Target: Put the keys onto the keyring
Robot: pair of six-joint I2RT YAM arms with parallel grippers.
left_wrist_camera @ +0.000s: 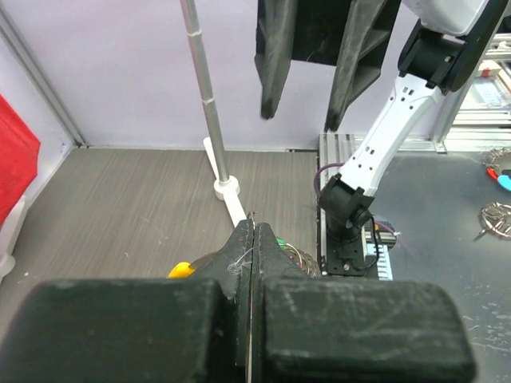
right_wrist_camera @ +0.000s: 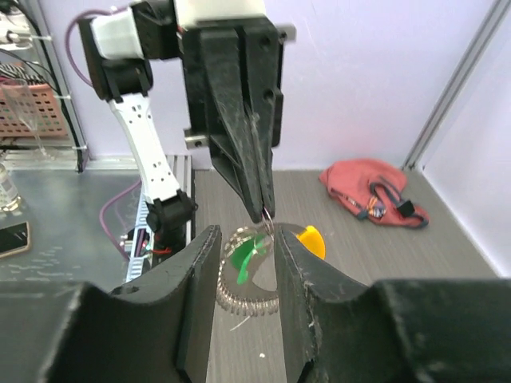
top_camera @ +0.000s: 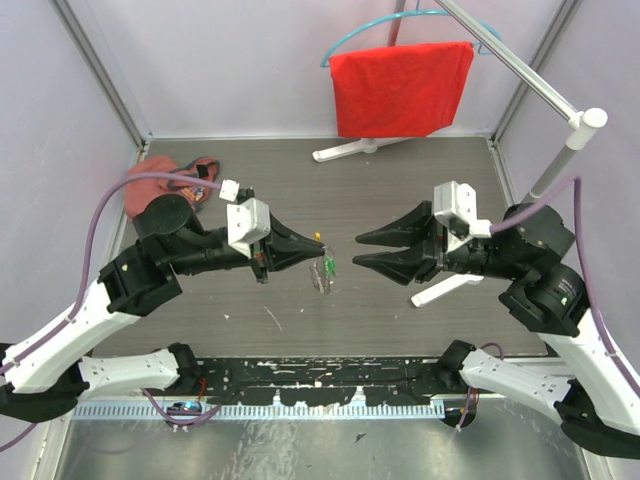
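My left gripper (top_camera: pixel 318 248) is shut, pinching the thin top loop of the keyring (right_wrist_camera: pixel 247 294), which hangs high above the table. The keyring is a silvery coiled loop with a yellow-orange segment (right_wrist_camera: pixel 312 239). A green-headed key (right_wrist_camera: pixel 243 258) dangles inside the loop. In the left wrist view only the green head (left_wrist_camera: pixel 279 239), the yellow-orange segment and some coils (left_wrist_camera: pixel 300 259) peek out past the shut fingertips (left_wrist_camera: pixel 252 231). My right gripper (top_camera: pixel 358 251) faces the left one, open and holding nothing. Its fingers (right_wrist_camera: pixel 200 271) frame the keyring without touching it; its tips stop just short of it in the top view.
A red cloth pouch (top_camera: pixel 165 182) with cords lies at the far left. A hanger stand with a red cloth (top_camera: pixel 400 85) stands at the back, its white foot (top_camera: pixel 350 150) on the table. A white bar (top_camera: pixel 445 290) lies under the right arm.
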